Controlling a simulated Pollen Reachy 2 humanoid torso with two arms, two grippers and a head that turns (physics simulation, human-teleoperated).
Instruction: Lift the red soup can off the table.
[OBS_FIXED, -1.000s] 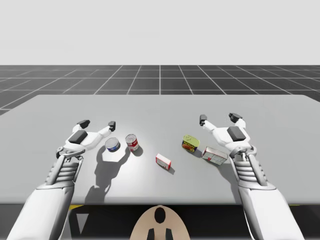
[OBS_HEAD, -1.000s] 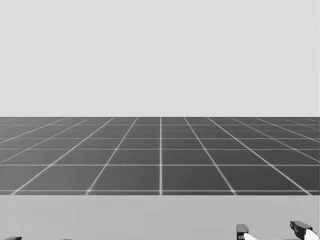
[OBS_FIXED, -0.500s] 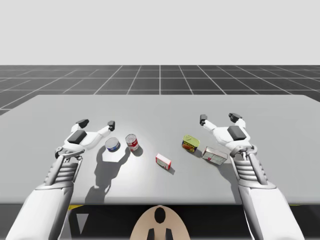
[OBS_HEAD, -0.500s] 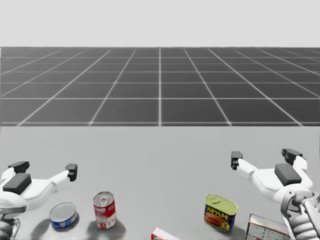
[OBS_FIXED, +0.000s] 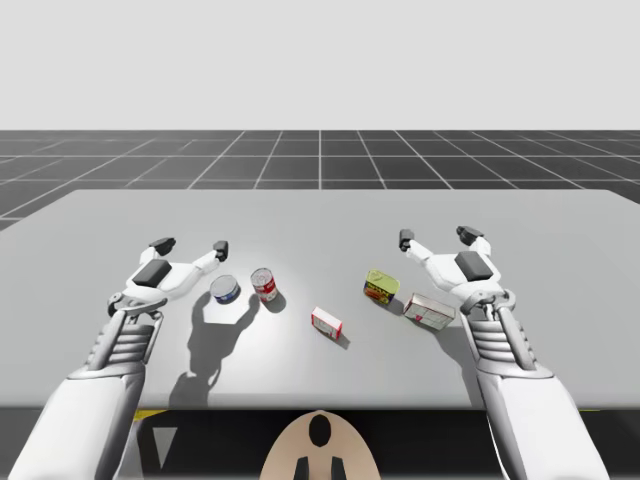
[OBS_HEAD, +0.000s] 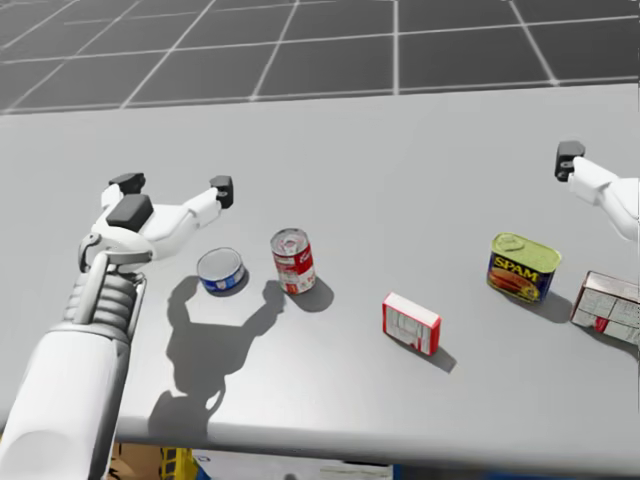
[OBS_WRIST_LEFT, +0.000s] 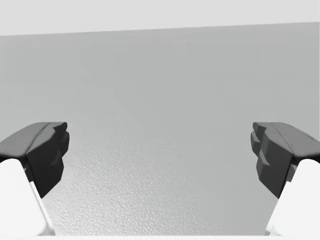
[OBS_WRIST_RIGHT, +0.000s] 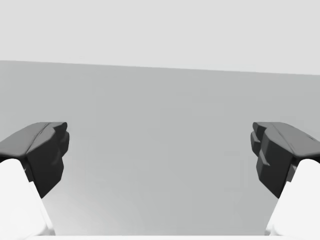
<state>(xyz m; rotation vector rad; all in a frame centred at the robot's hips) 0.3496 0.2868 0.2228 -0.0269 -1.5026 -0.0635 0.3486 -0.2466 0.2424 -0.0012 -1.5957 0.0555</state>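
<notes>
Three cans and two boxes sit on the plain grey surface before a dark gridded floor; the upright red-and-white soup can, silver-lidded, stands just beside a short blue can, near my left end effector, spread wide and empty like my right end effector.

On the table, left to right — low round can, soup can, small box nearest, oblong can, larger box
</notes>
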